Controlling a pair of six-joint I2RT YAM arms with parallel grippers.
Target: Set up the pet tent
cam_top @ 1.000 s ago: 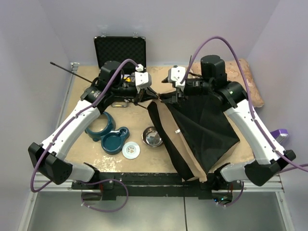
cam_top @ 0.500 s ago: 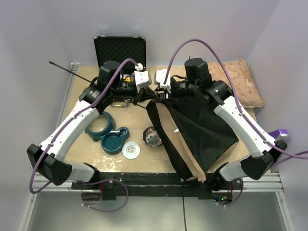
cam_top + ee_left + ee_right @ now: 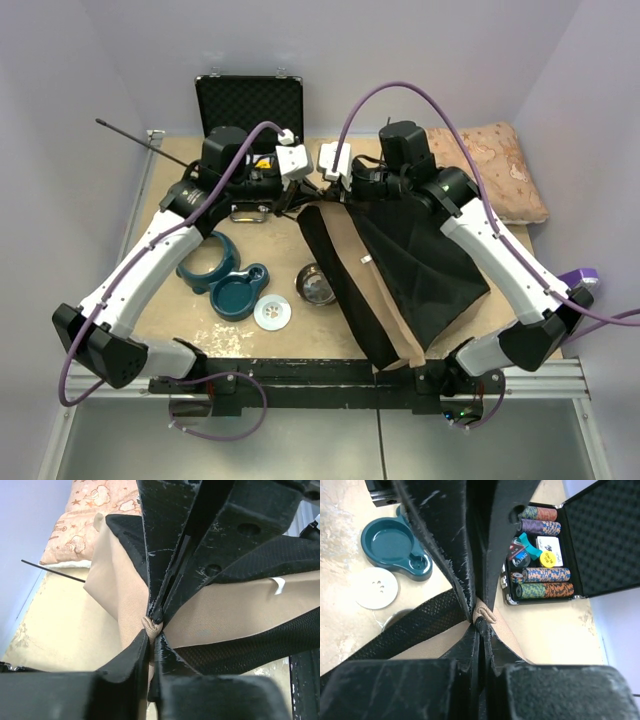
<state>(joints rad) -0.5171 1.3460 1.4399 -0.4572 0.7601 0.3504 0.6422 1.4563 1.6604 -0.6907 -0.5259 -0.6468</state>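
Note:
The pet tent (image 3: 420,260) is held up by its top corner above the table, tan canvas with black lining spread toward the right front. Its top corner is a bunched tan tip (image 3: 151,625) with a black pole end. My left gripper (image 3: 293,203) is shut on this tip (image 3: 485,612) from the left. My right gripper (image 3: 322,195) is shut on the same tip from the right, fingertip to fingertip with the left. In the left wrist view my left gripper (image 3: 152,640) pinches tan cloth; in the right wrist view my right gripper (image 3: 481,625) does too. A thin black pole (image 3: 130,135) sticks out back left.
An open case of poker chips (image 3: 248,100) stands at the back. Two teal bowls (image 3: 215,262), a white disc (image 3: 272,312) and a steel bowl (image 3: 316,283) lie left of the tent. A beige pillow (image 3: 490,170) lies at the back right.
My right gripper moved left to the tent's top corner and shut on it. The left gripper stayed shut on that corner, and the tent shifted slightly left.

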